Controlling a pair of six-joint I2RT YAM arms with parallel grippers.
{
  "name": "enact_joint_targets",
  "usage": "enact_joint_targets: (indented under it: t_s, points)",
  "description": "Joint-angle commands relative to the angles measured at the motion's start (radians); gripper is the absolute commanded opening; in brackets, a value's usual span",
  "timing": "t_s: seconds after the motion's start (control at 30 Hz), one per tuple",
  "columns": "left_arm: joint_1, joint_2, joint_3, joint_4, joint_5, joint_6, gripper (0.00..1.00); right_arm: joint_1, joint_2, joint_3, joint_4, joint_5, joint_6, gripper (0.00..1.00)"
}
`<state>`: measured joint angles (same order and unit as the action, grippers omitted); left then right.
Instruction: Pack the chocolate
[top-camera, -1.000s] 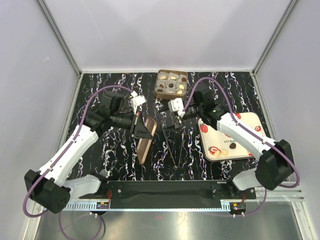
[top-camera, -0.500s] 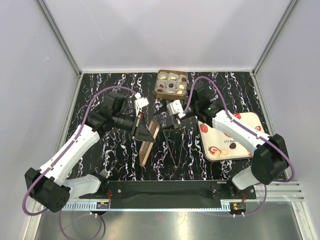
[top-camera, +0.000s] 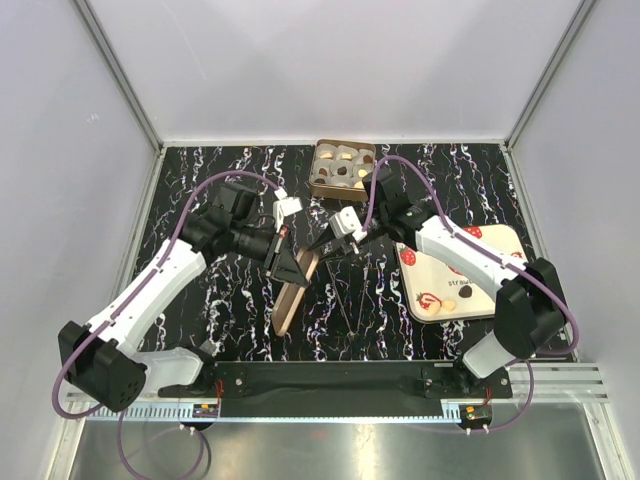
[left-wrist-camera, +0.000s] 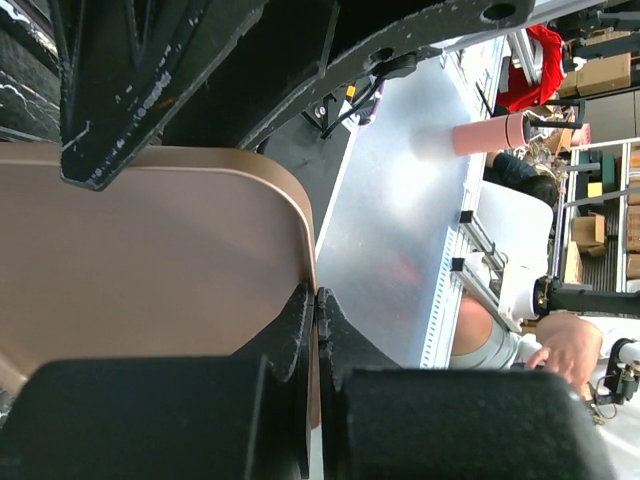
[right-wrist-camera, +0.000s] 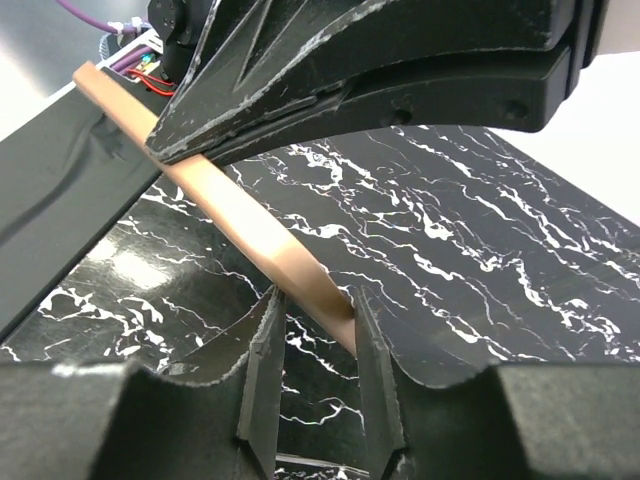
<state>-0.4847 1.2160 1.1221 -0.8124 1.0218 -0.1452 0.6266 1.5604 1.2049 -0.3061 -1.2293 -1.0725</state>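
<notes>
Chocolates (top-camera: 341, 171), dark and pale, sit in paper cups inside a brown box (top-camera: 313, 186) at the back middle. A few more chocolates (top-camera: 448, 303) lie on the white strawberry tray (top-camera: 500, 250) at the right. My left gripper (top-camera: 289, 266) (left-wrist-camera: 317, 300) is shut on the edge of a flat brown lid (top-camera: 290, 295) (left-wrist-camera: 150, 260), holding it tilted on edge above the table. My right gripper (top-camera: 323, 250) (right-wrist-camera: 313, 295) has come in from the right. Its jaws have narrowed around the lid's (right-wrist-camera: 230, 210) far corner, and both fingers touch it.
The black marbled tabletop (top-camera: 230, 180) is walled by white panels at the back and sides. The tray lies by the right arm's forearm. A black rail (top-camera: 330, 378) runs along the near edge between the arm bases.
My right gripper has swung left to the lid and its jaws have narrowed from wide open onto the lid's corner. The left arm has kept the lid about where it was.
</notes>
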Motion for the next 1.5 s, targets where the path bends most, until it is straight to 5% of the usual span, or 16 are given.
enact_joint_targets:
  t_s: [0.0, 0.27, 0.73, 1.03, 1.13, 1.17, 1.23, 1.33, 1.47]
  points:
    - [0.024, 0.014, 0.091, 0.061, -0.04, 0.055, 0.0, 0.027, 0.003, 0.056, -0.069, -0.072, -0.043, 0.1]
    - [0.098, 0.097, 0.136, 0.059, -0.124, 0.022, 0.0, 0.038, 0.015, 0.074, -0.129, -0.065, -0.057, 0.0]
    - [0.098, 0.16, 0.156, 0.058, -0.383, 0.072, 0.0, 0.038, 0.125, 0.174, -0.298, -0.13, -0.133, 0.06]
    - [0.1, 0.166, 0.139, 0.104, -0.502, 0.036, 0.0, 0.016, 0.248, 0.335, -0.565, -0.239, -0.285, 0.0]
    - [0.112, 0.152, 0.143, 0.142, -0.549, -0.017, 0.15, 0.013, 0.311, 0.41, -0.723, -0.256, -0.418, 0.0]
    - [0.123, 0.148, 0.148, 0.166, -0.563, -0.045, 0.29, 0.009, 0.331, 0.448, -0.792, -0.277, -0.441, 0.0]
    - [0.135, 0.137, 0.16, 0.189, -0.595, -0.068, 0.34, -0.005, 0.392, 0.49, -0.881, -0.308, -0.564, 0.0]
    - [0.173, 0.137, 0.199, 0.22, -0.601, -0.105, 0.4, -0.028, 0.524, 0.666, -1.318, -0.376, -0.902, 0.0]
    - [0.227, 0.131, 0.251, 0.242, -0.65, -0.129, 0.47, -0.071, 0.61, 0.702, -1.314, -0.456, -0.912, 0.0]
